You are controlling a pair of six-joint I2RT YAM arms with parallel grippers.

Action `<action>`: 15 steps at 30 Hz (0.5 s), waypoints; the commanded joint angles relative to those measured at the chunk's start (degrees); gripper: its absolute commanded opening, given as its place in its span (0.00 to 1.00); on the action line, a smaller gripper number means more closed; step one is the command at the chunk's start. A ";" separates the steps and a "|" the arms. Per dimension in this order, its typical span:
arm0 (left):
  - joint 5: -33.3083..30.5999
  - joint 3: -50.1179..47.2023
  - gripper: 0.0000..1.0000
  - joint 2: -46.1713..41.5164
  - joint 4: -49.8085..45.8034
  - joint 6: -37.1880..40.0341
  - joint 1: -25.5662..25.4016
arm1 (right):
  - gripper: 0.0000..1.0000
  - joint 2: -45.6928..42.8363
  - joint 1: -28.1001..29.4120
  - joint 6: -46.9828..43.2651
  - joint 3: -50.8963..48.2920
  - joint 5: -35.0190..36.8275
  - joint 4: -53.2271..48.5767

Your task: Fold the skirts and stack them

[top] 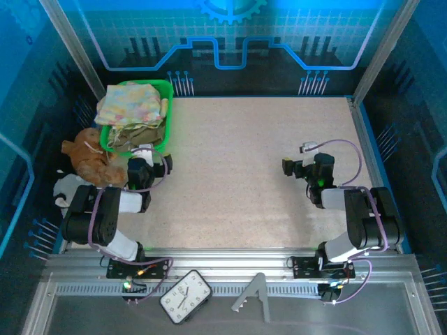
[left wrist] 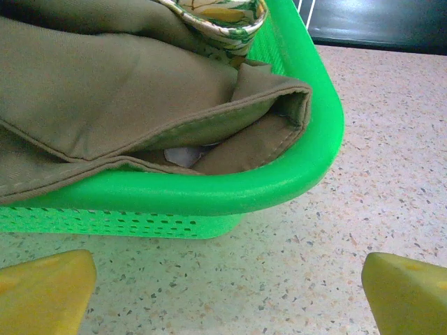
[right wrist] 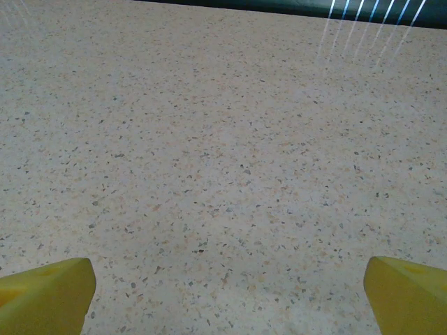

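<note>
The skirts lie piled in a green basket (top: 166, 91) at the table's back left. A pastel patchwork skirt (top: 131, 103) is on top, and an olive-khaki skirt (top: 137, 135) hangs over the near rim. In the left wrist view the olive-khaki skirt (left wrist: 105, 91) drapes over the basket rim (left wrist: 230, 188), with a yellow-green floral skirt (left wrist: 223, 15) behind it. My left gripper (top: 155, 164) (left wrist: 227, 293) stands open just in front of the basket, nothing between its yellow fingers (left wrist: 45, 293). Over bare table at the right, my right gripper (top: 293, 167) (right wrist: 227, 293) is open and holds nothing.
A brown plush toy (top: 91, 159) and a white plush toy (top: 66, 187) lie left of the left arm, beside the basket. A clock (top: 185, 296) and a grey stand (top: 253, 296) rest on the metal rail in front. The speckled table (top: 244, 174) stretches between the arms.
</note>
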 commanded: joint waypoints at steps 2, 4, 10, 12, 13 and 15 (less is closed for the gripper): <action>0.91 0.95 0.99 0.13 0.34 0.42 -0.43 | 1.00 -0.14 0.44 -0.34 0.84 0.53 1.20; 0.91 0.95 0.99 0.19 0.28 0.47 -0.43 | 1.00 -0.17 0.44 -0.32 0.80 0.52 1.20; 0.90 0.88 0.99 0.16 0.43 0.51 -0.43 | 1.00 -0.17 -0.09 -0.01 0.89 -0.62 1.15; 0.41 0.62 0.99 0.08 0.74 0.36 -0.42 | 1.00 -0.25 -0.22 0.02 0.78 -0.76 1.23; -0.76 0.09 0.99 -0.04 1.56 -0.07 -0.43 | 1.00 -0.22 -0.24 -0.05 0.76 -0.66 1.20; -2.29 -1.61 0.99 -0.59 4.02 -0.54 -0.43 | 1.00 -0.26 -0.13 -0.07 0.64 -0.63 1.37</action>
